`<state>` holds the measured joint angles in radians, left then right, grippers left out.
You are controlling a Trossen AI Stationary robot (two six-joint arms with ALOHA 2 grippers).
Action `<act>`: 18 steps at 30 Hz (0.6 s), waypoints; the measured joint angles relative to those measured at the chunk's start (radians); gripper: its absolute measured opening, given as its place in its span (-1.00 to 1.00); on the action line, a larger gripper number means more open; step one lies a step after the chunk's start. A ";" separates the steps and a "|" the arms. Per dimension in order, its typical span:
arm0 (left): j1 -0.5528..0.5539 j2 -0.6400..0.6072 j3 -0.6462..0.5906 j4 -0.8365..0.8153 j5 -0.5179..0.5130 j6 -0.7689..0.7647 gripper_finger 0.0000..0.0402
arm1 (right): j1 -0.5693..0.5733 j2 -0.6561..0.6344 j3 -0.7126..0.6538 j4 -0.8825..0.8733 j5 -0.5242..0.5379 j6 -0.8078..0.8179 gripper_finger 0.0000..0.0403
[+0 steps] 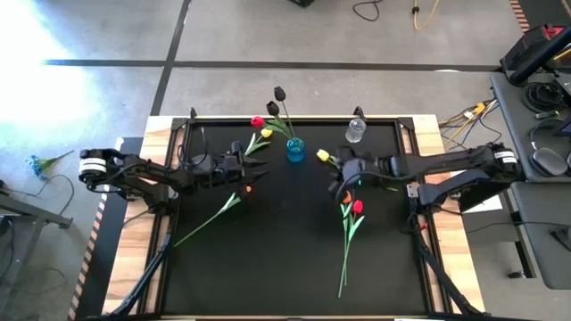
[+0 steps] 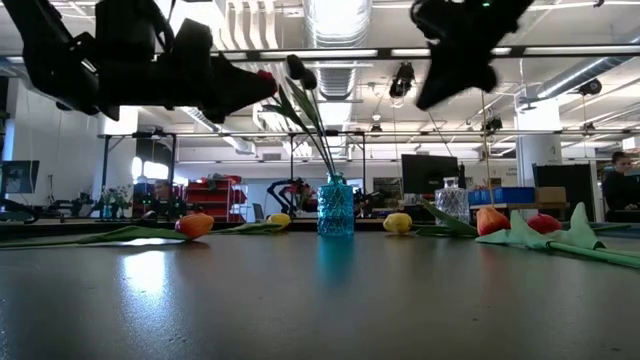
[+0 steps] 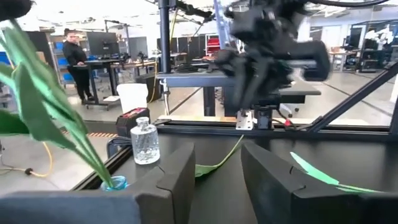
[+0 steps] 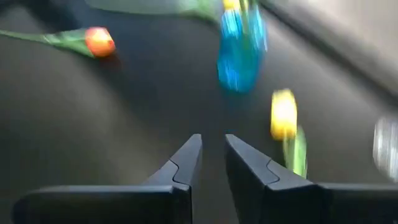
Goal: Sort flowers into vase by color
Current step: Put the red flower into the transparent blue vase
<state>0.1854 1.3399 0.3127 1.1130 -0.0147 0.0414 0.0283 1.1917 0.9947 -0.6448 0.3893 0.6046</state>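
A blue vase (image 1: pixel 294 149) (image 2: pixel 335 207) stands near the table's far edge with two near-black tulips (image 1: pixel 279 93) and a red one (image 1: pixel 257 122) standing in it. A yellow tulip (image 1: pixel 266 134) lies left of it. Another yellow tulip (image 1: pixel 322 155) (image 4: pixel 284 114) lies right of it. An orange tulip (image 1: pixel 247 188) (image 2: pixel 195 224) lies left of centre. A red tulip (image 1: pixel 357 207) and an orange one (image 1: pixel 346 210) lie right of centre. My left gripper (image 1: pixel 256 169) (image 3: pixel 217 171) hovers open left of the vase. My right gripper (image 1: pixel 336 175) (image 4: pixel 213 155) hovers open by the right-hand yellow tulip.
A clear glass bottle vase (image 1: pixel 356 131) (image 3: pixel 145 142) stands at the far edge, right of the blue one. Long stems (image 1: pixel 343 259) trail toward the near edge. The table's near half (image 1: pixel 268 276) holds only stems. Wooden borders (image 1: pixel 161 134) and frame posts flank the mat. A person stands in the room beyond.
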 joint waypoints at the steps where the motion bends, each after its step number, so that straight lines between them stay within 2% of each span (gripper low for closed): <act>1: 0.004 0.000 -0.001 -0.002 0.000 -0.004 -0.44 | 0.028 0.000 0.000 -0.067 -0.005 0.120 -0.66; 5: 0.031 0.011 -0.002 -0.002 0.000 -0.061 -0.52 | 0.121 0.008 0.000 -0.292 -0.114 0.559 -0.47; 8: 0.057 0.048 -0.002 0.000 0.000 -0.103 -0.60 | 0.170 0.022 0.000 -0.391 -0.198 0.776 -0.29; 10: 0.072 0.084 -0.002 0.024 0.010 -0.132 -0.65 | 0.190 0.036 -0.005 -0.409 -0.235 0.875 -0.17; 12: 0.089 0.120 -0.002 0.073 0.066 -0.155 -0.73 | 0.206 0.053 -0.014 -0.401 -0.269 0.946 -0.10; 15: 0.107 0.171 -0.005 0.174 0.162 -0.183 -0.85 | 0.225 0.096 -0.031 -0.380 -0.324 1.020 -0.07; 18: 0.123 0.205 -0.019 0.254 0.179 -0.209 -0.95 | 0.247 0.149 -0.046 -0.328 -0.379 1.068 -0.09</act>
<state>0.3084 1.5453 0.2940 1.3665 0.1645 -0.1679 0.2753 1.3409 0.9490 -0.9726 0.0103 1.6724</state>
